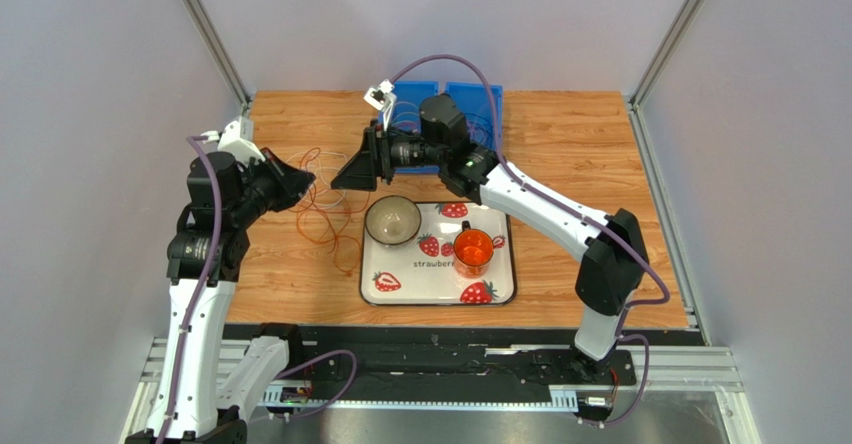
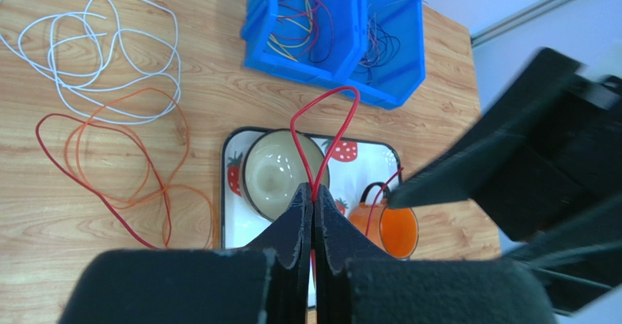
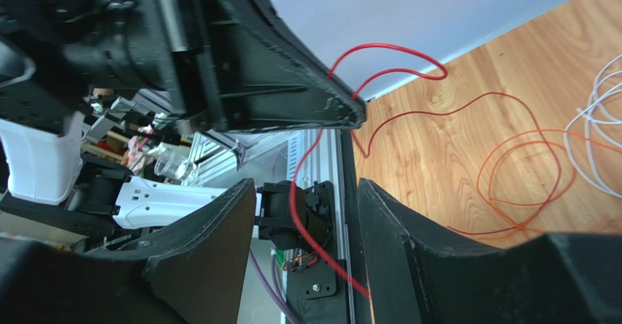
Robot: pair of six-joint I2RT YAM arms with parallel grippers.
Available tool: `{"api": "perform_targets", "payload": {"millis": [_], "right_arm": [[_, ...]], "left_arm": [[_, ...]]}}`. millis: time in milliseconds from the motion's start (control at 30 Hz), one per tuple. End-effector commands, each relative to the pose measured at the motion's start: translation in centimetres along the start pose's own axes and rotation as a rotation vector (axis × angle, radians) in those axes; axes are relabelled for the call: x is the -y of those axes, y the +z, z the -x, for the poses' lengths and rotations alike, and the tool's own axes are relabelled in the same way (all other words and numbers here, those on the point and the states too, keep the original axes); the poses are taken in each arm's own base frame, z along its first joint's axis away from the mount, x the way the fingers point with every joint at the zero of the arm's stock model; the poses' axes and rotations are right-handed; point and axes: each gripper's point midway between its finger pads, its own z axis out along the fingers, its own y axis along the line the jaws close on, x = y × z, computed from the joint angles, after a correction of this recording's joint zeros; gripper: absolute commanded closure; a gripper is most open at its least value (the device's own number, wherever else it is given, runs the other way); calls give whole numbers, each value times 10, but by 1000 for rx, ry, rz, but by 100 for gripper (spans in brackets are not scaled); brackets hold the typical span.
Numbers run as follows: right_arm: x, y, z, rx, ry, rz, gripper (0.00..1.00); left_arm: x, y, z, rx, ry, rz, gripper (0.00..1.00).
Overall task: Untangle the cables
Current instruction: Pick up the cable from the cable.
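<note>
Left jaws pinch the red cable (image 2: 344,88), ends hidden behind.

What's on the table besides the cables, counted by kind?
Bins: 2
Tray: 1
Bowl: 1
Cup: 1
Total: 5

Cables (image 1: 318,204) left of tray (image 1: 425,282)
</note>
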Motion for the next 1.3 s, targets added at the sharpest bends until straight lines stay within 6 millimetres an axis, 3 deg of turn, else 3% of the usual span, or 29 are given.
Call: {"api": "perform_targets", "payload": {"millis": [0,33,267,567,767,1067,1267], "right_arm": [[-23,22,11,20,-36,96,43],[-17,29,5,8,-22,92,43],[-20,50,-5,-5,-12,118,43],[-31,62,-13,-4,-6,151,48],[-29,64,-13,9,11,157,60],[-29,65,-11,26,9,160,94],[-29,63,-8,49,0,151,100]], "left_arm": [[14,-21,1,9,42,-53,100],[13,-22,-1,10,35,-48,100],[15,-25,-7,6,-4,-67,100],[10,-23,-6,20,-11,-43,100],[12,-23,-3,29,-24,-47,100],[15,-25,-3,26,-33,-60,100],[19,-29,-4,20,-21,-74,100]]}}
